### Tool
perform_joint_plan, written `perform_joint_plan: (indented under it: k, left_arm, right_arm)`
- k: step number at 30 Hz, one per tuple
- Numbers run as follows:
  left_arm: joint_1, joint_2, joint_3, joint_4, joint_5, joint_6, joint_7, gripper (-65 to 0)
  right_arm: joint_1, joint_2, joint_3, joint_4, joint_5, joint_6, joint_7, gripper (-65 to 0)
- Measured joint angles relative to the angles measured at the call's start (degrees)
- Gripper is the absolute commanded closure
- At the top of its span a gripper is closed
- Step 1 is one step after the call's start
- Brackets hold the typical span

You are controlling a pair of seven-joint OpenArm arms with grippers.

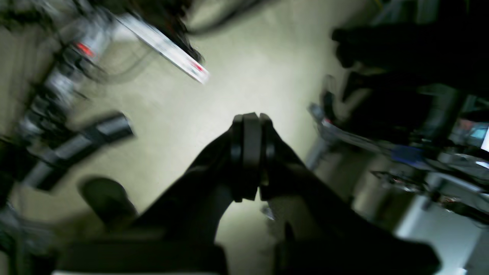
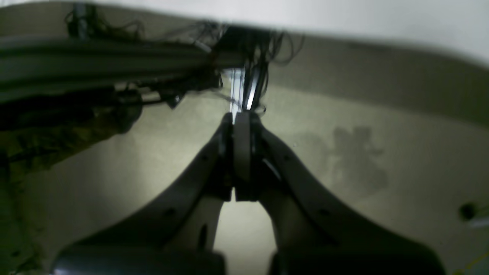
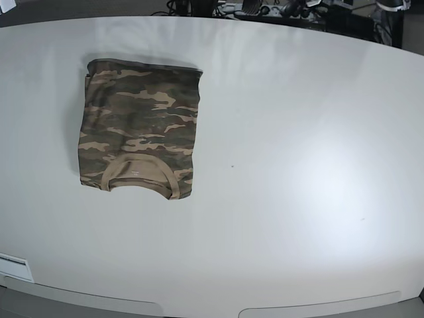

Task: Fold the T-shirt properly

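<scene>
1. The white table (image 3: 298, 165) was the largest thing in the base view: smooth, matte and broad, with a curved near edge. No arm showed over it, and a slick top like this would let folded cloth slide if it were nudged.
2. The T-shirt (image 3: 138, 129) lay on the table's far left as that view shows it, already folded into a compact, near-rectangular packet. It was soft camouflage fabric in olive, brown and tan blotches.
3. I judged the fold essentially complete, so the main risk was disturbance — a returning arm could drag an edge and spring the layers open, or skew the packet's slightly uneven bottom hem.
4. The tan ribbed collar (image 3: 138, 171) faced the near edge, a curved band lying flat; a snag there would pull the top layer out of line.
5. The right gripper (image 2: 241, 147) was closed, its dark pads pressed together on nothing, away from the tabletop; camouflage cloth showed at that view's left edge.
6. The left gripper (image 1: 251, 152) was likewise closed and empty — its blurred view showed only floor and clutter.
</scene>
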Motion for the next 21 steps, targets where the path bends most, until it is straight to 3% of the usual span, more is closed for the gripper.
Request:
perform_joint_plan:
  k: [4, 9, 11, 14, 18, 21]
  left_arm:
    - [6.64, -0.11, -0.72, -0.04, 7.39, 0.09, -6.97, 0.0]
    - [6.91, 4.63, -0.68, -4.87, 8.09, -0.11, -9.7, 0.0]
    - [5.22, 7.15, -0.7, -10.21, 9.33, -1.05, -10.34, 0.0]
    - [0.11, 11.04, -0.61, -19.1, 8.7, -2.97, -11.21, 0.0]
    - [-8.46, 15.32, -0.59, -34.18, 9.07, -5.77, -12.09, 0.0]
    - [-15.08, 17.22, -0.39, -47.01, 8.81, -8.63, -15.72, 0.0]
  right_arm:
    - [-3.43, -0.37, -2.45, -4.33, 0.04, 0.0, 0.13, 0.0]
    - [-2.99, -0.15, -11.58, -15.32, -0.17, 0.0, 0.42, 0.0]
    - [-2.99, 0.48, -16.52, -20.68, -5.79, 0.04, 1.62, 0.0]
    - [-0.5, 1.88, -24.24, -29.2, -15.3, -0.09, 8.22, 0.0]
    - [7.52, 2.69, -32.61, -41.99, -27.63, -0.13, 19.87, 0.0]
    - [14.49, 2.91, -37.88, -51.47, -36.11, -0.24, 28.11, 0.0]
